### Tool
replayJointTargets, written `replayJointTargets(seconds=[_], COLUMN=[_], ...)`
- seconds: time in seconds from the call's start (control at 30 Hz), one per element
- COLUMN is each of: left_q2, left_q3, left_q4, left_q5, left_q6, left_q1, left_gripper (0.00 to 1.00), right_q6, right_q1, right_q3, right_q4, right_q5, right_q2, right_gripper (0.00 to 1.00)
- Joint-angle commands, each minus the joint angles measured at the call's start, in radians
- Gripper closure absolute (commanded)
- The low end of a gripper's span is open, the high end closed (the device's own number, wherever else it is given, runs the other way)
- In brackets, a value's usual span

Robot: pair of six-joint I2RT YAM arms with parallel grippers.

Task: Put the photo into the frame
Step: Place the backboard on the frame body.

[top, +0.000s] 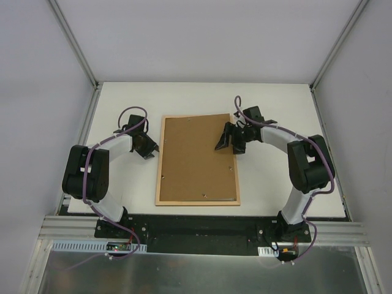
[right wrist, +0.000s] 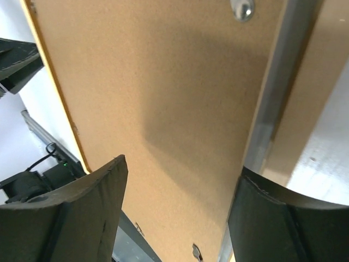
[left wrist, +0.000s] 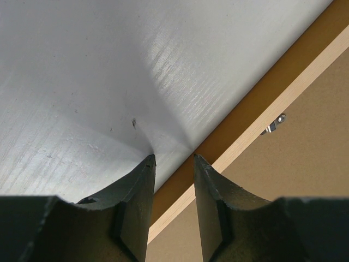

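The wooden frame (top: 165, 201) lies flat on the white table, paler side up. The brown backing board (top: 196, 159) lies in it, slightly skewed, its far right corner over the far rail. The photo is hidden. In the right wrist view a pale grey strip (right wrist: 271, 109) shows between the board (right wrist: 163, 82) and the frame rail (right wrist: 311, 109); I cannot tell what it is. My left gripper (top: 149, 150) is open a little and empty, and its tips (left wrist: 173, 164) are at the frame's left rail (left wrist: 272, 109). My right gripper (top: 228, 144) is open wide and empty over the board's right edge (right wrist: 180, 174).
Small metal tabs (left wrist: 275, 123) sit along the frame's inner edge, one also in the right wrist view (right wrist: 242, 8). White walls close in the table on three sides. The black base rail (top: 196, 226) runs along the near edge.
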Motion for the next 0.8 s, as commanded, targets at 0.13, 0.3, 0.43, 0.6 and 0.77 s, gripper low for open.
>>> replayJointTargets(seconds=[0.13, 0.3, 0.43, 0.6, 0.77], left_q2=[0.005, -0.010, -0.027, -0.049, -0.066], left_q3=[-0.017, -0.018, -0.021, -0.029, -0.038], left_q4=[-0.028, -0.028, -0.029, -0.028, -0.029], left_q5=[0.014, 0.022, 0.031, 0.045, 0.044], left_q6=[0.026, 0.034, 0.040, 0.045, 0.054], left_q1=[-0.016, -0.016, -0.016, -0.016, -0.016], left_gripper=[0.66, 0.66, 0.65, 0.66, 0.65], right_q6=[-0.121, -0.161, -0.169, -0.173, -0.184], right_q1=[-0.019, -0.027, -0.018, 0.026, 0.094], right_q3=[0.111, 0.105, 0.032, -0.120, -0.191], right_q4=[-0.207, -0.281, -0.269, -0.208, -0.175], right_q5=[0.169, 0.309, 0.378, 0.470, 0.533], right_q2=[-0.082, -0.157, -0.254, -0.340, -0.335], right_gripper=[0.26, 0.22, 0.21, 0.20, 0.21])
